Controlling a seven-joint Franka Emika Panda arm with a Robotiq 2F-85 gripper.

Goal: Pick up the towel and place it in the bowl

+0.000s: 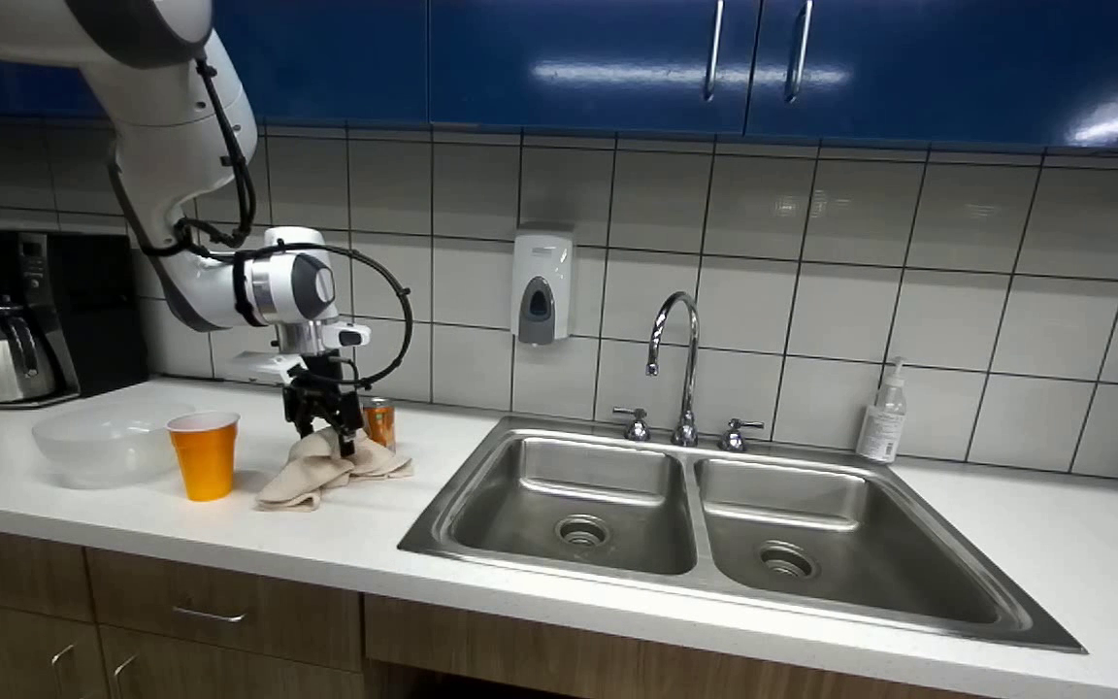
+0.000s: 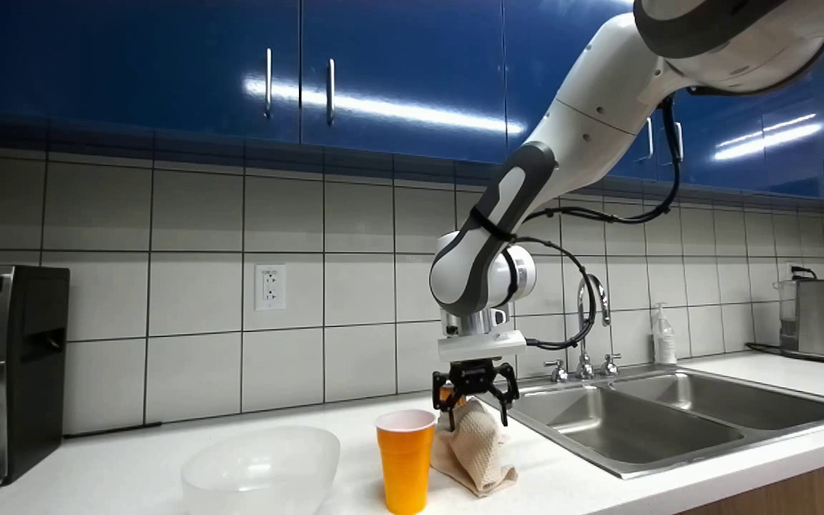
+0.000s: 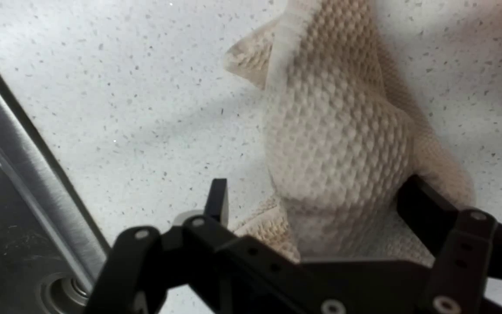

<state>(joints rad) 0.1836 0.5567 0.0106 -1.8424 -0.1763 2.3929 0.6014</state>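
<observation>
A beige textured towel (image 1: 312, 473) lies crumpled on the white counter; it also shows in an exterior view (image 2: 480, 450) and in the wrist view (image 3: 338, 131). My gripper (image 1: 324, 439) points down over the towel and is open, as an exterior view (image 2: 478, 424) also shows. In the wrist view the fingers (image 3: 315, 192) are wide apart, with a raised fold of towel between them. The right finger touches or presses into the cloth; the left finger is apart from the fold. A translucent white bowl (image 1: 98, 447) stands on the counter beyond the cup, also in an exterior view (image 2: 262, 472).
An orange cup (image 1: 205, 458) stands between bowl and towel, also in an exterior view (image 2: 405, 468). An orange can (image 1: 379, 423) stands close behind the gripper. A steel double sink (image 1: 481, 544) lies on the towel's other side. A coffee maker (image 1: 83, 311) stands behind the bowl.
</observation>
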